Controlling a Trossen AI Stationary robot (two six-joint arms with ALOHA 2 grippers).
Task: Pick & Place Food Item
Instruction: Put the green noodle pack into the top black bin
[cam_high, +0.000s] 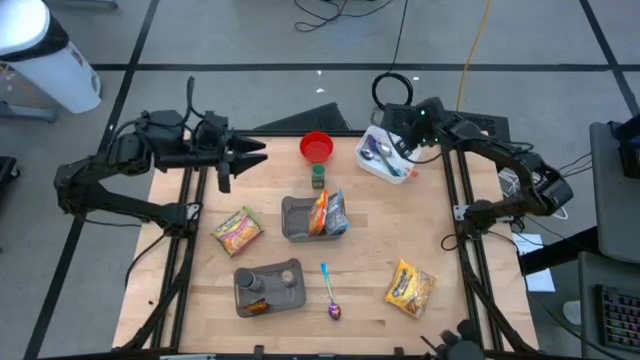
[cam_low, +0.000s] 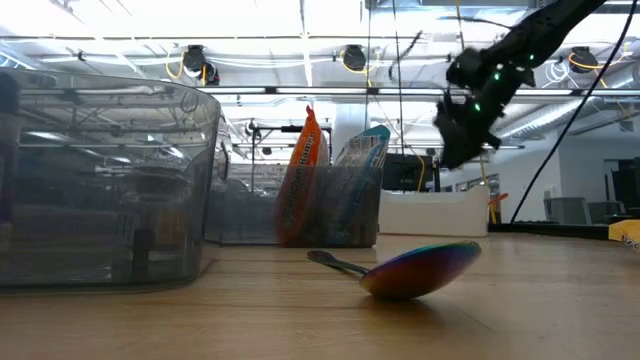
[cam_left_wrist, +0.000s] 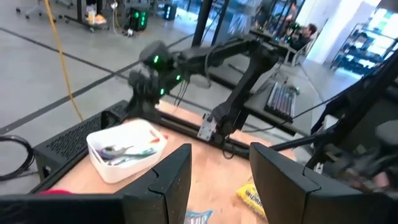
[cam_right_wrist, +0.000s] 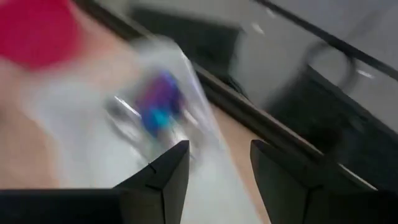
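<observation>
We observe the right pincer (cam_high: 405, 148) raised above the white bin (cam_high: 385, 157) at the far right edge of the wooden tabletop (cam_high: 370, 250). In the right wrist view its two dark fingers (cam_right_wrist: 166, 177) stand apart with a clear gap and nothing between them. The bin holds several utensils (cam_high: 383, 153); this view is too blurred to identify them individually.

We find the left pincer (cam_high: 250, 152) held off the far left edge of the tabletop, pointing toward the red bowl (cam_high: 317, 147). In the left wrist view its fingers (cam_left_wrist: 168, 183) are spread, with nothing held between them.

We locate the food items as follows. Two snack packets (cam_high: 328, 213) stand upright in the grey container (cam_high: 297, 218) at the tabletop centre; in the low view they show as an orange packet (cam_low: 302, 178) and a blue-green packet (cam_low: 355, 185). A green-and-yellow packet (cam_high: 237, 230) lies flat to the left of that container. A yellow packet (cam_high: 411, 288) lies flat near the near right corner, well apart from both pincers.

We also note a small green jar (cam_high: 318, 177) just beside the red bowl, a second grey container (cam_high: 268, 287) near the front edge, and an iridescent spoon (cam_high: 329, 293) lying just to its right.
</observation>
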